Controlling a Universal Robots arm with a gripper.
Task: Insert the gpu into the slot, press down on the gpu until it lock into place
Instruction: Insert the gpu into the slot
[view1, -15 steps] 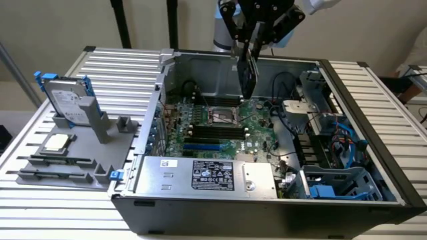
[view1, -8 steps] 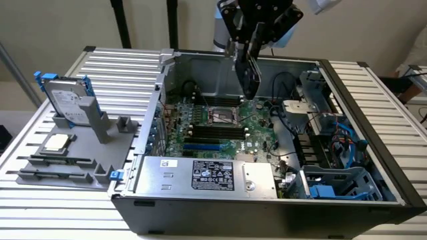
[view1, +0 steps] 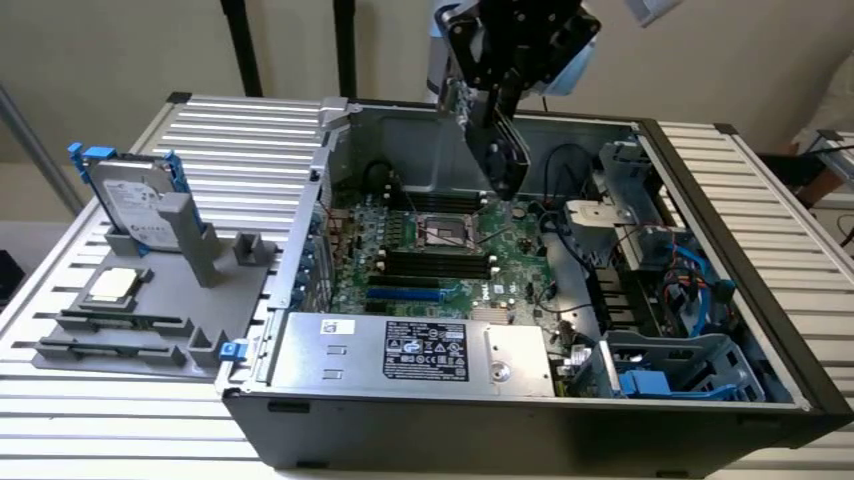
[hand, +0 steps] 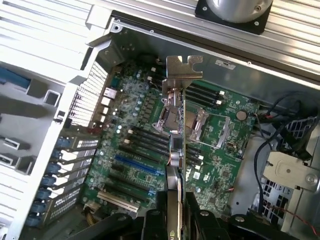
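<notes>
My gripper hangs over the open computer case, shut on the gpu, a thin black card held edge-down above the motherboard. In the wrist view the gpu appears edge-on, running out from between my fingers to its silvery end bracket. The card is in the air, clear of the board. The bright-blue slot lies on the board near the power supply, toward the exterior view's left of the card. In the wrist view the slot sits beside the card, apart from it and uncovered.
A silver labelled power supply fills the case's near edge. Black memory slots and the CPU socket lie under the card. Cables and a blue drive cage crowd the exterior view's right. A hard drive stands on a grey fixture outside.
</notes>
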